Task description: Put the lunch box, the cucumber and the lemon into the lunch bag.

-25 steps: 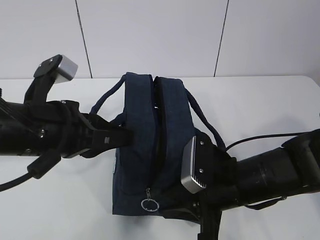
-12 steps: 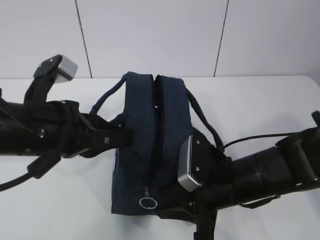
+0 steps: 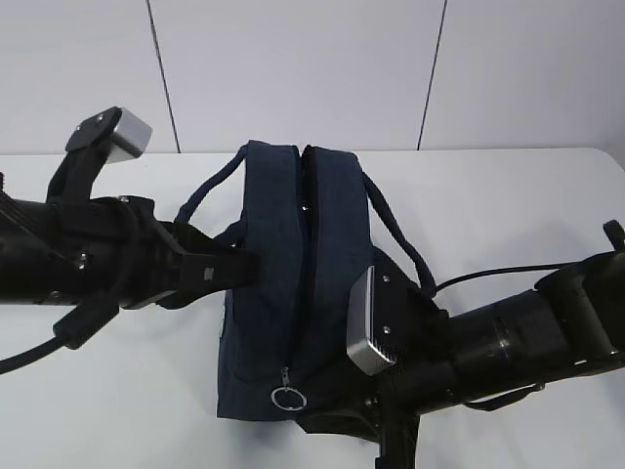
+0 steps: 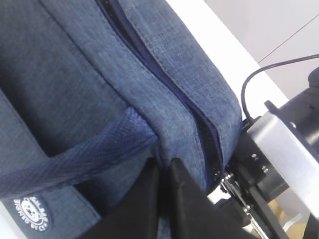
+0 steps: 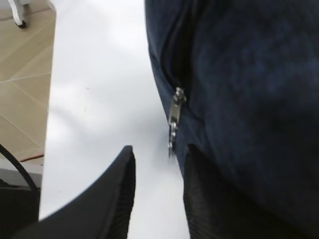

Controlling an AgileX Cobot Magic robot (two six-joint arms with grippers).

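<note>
The dark navy lunch bag point(image 3: 278, 283) stands mid-table, its two top flaps drawn together along the zipper line. The zipper slider and its metal ring pull point(image 3: 287, 396) hang at the near end. My left gripper point(image 3: 246, 266) is shut, pinching fabric on the bag's left side just under a strap handle point(image 4: 84, 154). My right gripper point(image 5: 159, 157) is open at the bag's near end. One of its fingers point(image 5: 199, 169) lies against the bag point(image 5: 239, 89), just below the zipper pull point(image 5: 174, 117). The lunch box, cucumber and lemon are out of view.
The white table point(image 3: 508, 205) stretches to both sides of the bag, with a white panelled wall behind. The right arm's black cable point(image 3: 488, 272) loops over the table. In the right wrist view the table edge point(image 5: 50, 99) drops to tan floor.
The right arm has slid a little to the left along the bag's near end, and the ring pull has shifted slightly left. The left gripper holds as before.
</note>
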